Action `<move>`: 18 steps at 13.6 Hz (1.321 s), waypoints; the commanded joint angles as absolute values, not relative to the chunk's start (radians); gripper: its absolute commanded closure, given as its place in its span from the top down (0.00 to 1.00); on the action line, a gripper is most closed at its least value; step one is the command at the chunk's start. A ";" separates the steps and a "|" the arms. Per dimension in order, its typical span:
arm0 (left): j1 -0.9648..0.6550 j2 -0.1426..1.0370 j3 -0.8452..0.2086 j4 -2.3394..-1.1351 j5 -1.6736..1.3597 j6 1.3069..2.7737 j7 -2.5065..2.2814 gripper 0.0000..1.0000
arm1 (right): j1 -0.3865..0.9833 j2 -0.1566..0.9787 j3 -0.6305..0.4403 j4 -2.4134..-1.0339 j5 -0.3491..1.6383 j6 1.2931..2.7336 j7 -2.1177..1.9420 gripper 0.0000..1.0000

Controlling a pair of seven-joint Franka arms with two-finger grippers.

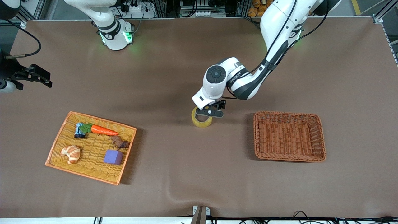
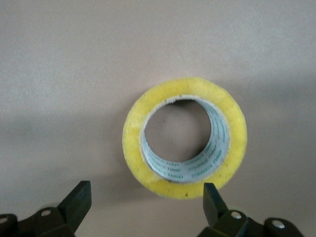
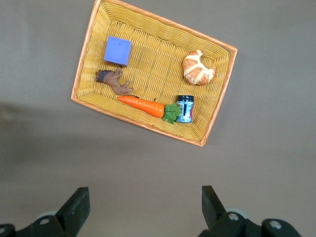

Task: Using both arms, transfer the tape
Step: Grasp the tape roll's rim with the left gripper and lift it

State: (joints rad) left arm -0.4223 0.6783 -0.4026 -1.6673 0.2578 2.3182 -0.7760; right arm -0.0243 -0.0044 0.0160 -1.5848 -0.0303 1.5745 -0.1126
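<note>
— Yellowish tape (image 1: 202, 120) lay where?
— On the worktop (image 1: 186, 174), between yellow tray (image 1: 59, 137) and brown basket (image 1: 289, 137); left hand (image 1: 211, 112) spread, released, just over it.
— Right hand (image 1: 39, 76)?
— Waited, unclenched, above bare worktop beyond the tray.

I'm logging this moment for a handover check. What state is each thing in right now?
tape: lying flat on the table, not gripped
left claw: open, just over the tape
right claw: open, waiting above the table's edge at the right arm's end
brown basket: empty
yellow tray: holds carrot, can, croissant, purple cube, brown toy animal
</note>
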 commanded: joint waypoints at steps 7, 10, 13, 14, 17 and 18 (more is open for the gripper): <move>-0.431 0.782 -0.382 -1.621 0.302 2.418 -0.792 0.74 | -0.043 -0.014 0.031 -1.577 0.003 1.568 -0.106 1.00; -0.433 0.788 -0.376 -1.621 0.317 2.419 -0.787 0.06 | -0.044 -0.014 0.028 -1.572 -0.002 1.571 -0.106 1.00; -0.410 0.740 -0.377 -1.632 0.344 2.408 -0.802 0.00 | -0.064 -0.044 0.005 -1.571 0.000 1.559 -0.116 1.00; -0.378 0.679 -0.379 -1.650 0.341 2.387 -0.793 0.00 | -0.077 -0.046 0.000 -1.571 0.002 1.552 -0.121 1.00; -0.177 0.533 -0.446 -1.695 0.328 2.358 -0.746 0.00 | -0.081 -0.048 -0.005 -1.571 0.002 1.543 -0.123 1.00; -0.073 0.513 -0.496 -1.698 0.310 2.343 -0.705 0.00 | -0.081 -0.048 -0.005 -1.571 0.002 1.537 -0.121 1.00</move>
